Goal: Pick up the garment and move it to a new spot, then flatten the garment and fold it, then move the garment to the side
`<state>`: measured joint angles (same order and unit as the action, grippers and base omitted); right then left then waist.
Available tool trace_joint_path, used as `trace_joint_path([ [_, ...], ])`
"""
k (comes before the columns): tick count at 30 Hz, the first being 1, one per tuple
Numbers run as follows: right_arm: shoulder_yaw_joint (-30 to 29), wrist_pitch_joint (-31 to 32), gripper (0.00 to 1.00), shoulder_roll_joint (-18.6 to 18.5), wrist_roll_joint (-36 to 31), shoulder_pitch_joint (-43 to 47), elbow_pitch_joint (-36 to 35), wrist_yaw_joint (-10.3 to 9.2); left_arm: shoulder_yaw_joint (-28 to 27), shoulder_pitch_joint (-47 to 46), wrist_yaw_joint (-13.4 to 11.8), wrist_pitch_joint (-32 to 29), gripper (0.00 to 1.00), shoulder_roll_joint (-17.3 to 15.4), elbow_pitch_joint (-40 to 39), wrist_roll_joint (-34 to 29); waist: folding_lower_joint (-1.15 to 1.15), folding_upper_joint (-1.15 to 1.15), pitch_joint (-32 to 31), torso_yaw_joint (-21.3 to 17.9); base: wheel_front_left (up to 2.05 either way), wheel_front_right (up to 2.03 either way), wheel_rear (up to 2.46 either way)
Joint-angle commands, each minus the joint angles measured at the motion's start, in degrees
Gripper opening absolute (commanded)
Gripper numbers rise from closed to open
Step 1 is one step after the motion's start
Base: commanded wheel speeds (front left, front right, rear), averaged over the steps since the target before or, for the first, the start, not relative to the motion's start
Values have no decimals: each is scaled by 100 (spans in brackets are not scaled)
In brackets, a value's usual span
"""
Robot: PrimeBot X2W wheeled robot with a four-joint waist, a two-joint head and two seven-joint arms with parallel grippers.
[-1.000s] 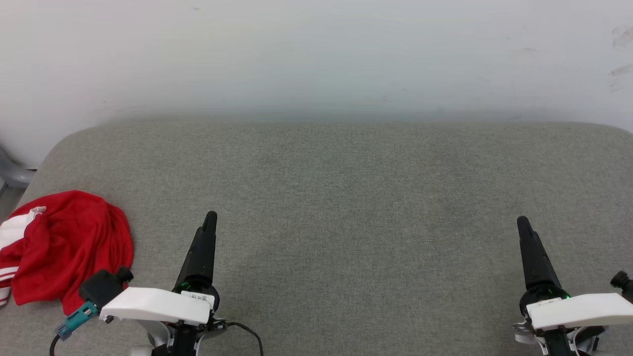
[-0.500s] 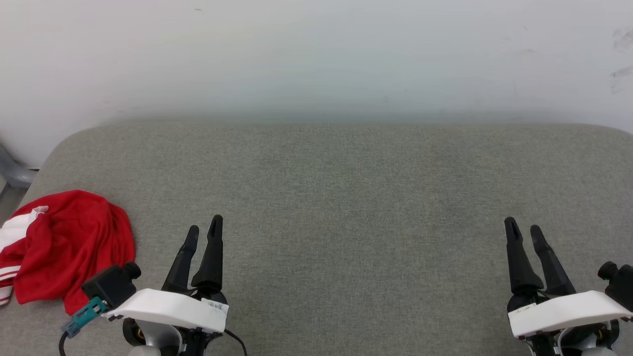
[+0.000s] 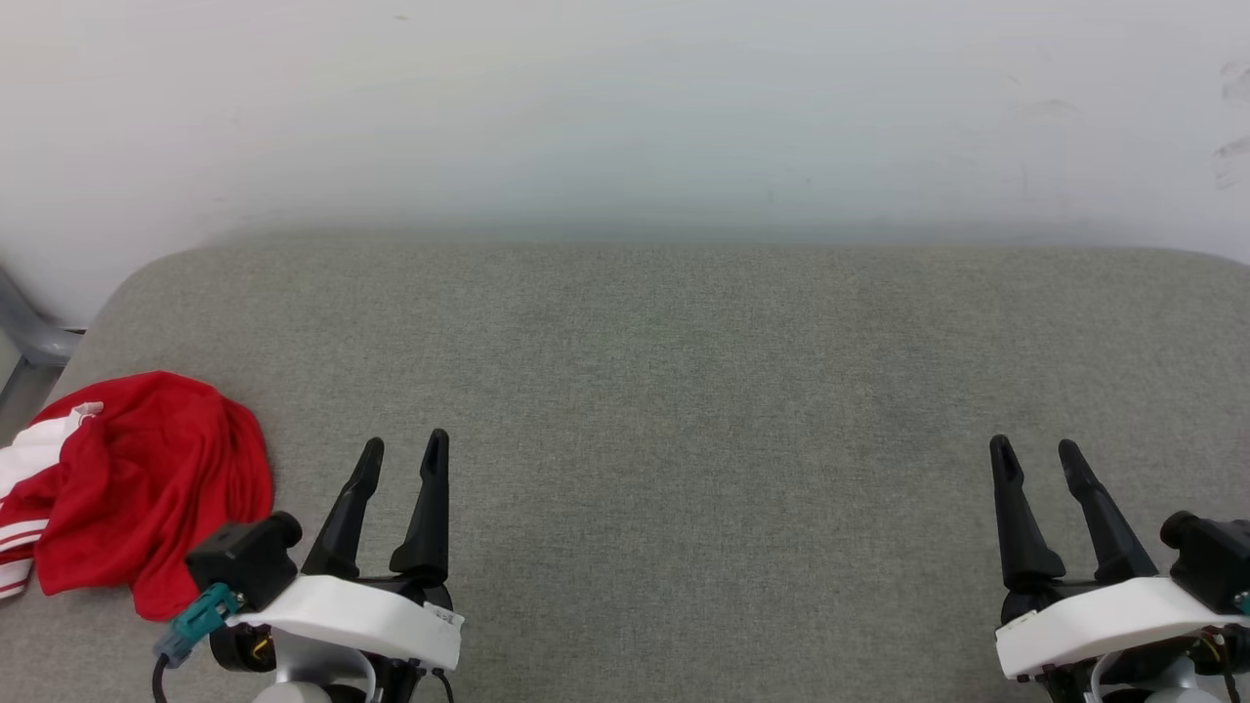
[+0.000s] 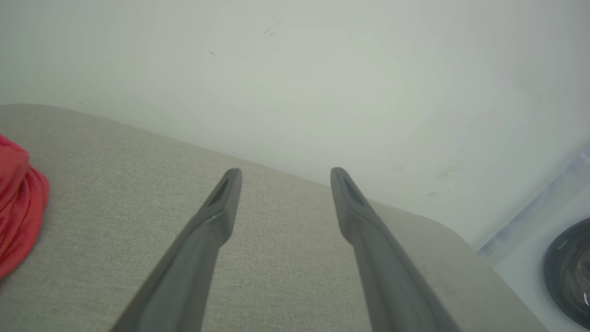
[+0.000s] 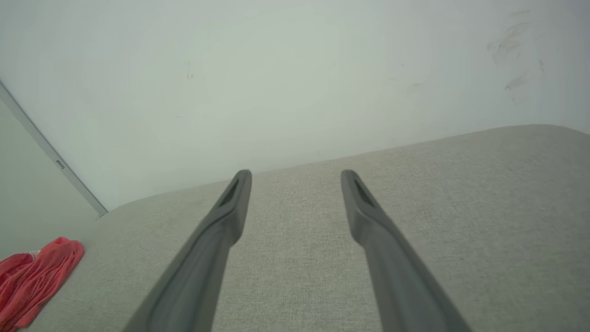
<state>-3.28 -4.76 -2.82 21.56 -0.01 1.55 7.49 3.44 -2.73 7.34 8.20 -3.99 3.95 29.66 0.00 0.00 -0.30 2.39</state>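
1. Left tool (image 3: 403, 441): it sits at the near edge of the desk (image 3: 684, 391), left of centre. Its two dark fingers stand spread with nothing between them. You hold it pointing away from you, which reads as a ready pose rather than a grasp.
2. Right tool (image 3: 1032, 444): it sits at the near edge, toward the right corner. Its fingers are likewise parted and empty, and it is well apart from the cloth.
3. The garment (image 3: 146, 478): a crumpled red heap with white striped trim lies at the desk's left edge, just left of the left tool and apart from its fingers. Your left arm is closer, so it looks the natural choice for the first pick.
4. Desk top: the surface is grey fabric with rounded far corners. Its broad middle should suit spreading and folding.
5. Grey bar (image 3: 29, 342): it stands beyond the left edge. Mind it when you swing left.
6. Wall (image 3: 625, 117): it is pale and close behind the far edge, and it probably limits your forward reach.
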Motion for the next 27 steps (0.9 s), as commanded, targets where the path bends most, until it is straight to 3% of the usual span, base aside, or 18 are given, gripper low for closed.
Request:
trace_joint_path([
  [1, -10, -1, 100, -12, -197, -26, -99, 0, 31, -11, -15, 43, 100, -38, -85, -161, 0, 0, 0, 4, 0, 0, 0],
  [27, -157, 191, 100, -11, -1629, 198, -384, -1, 359, 2, -180, 410, 100, -281, 129, -1661, 0, 0, -27, 82, 0, 0, 0],
])
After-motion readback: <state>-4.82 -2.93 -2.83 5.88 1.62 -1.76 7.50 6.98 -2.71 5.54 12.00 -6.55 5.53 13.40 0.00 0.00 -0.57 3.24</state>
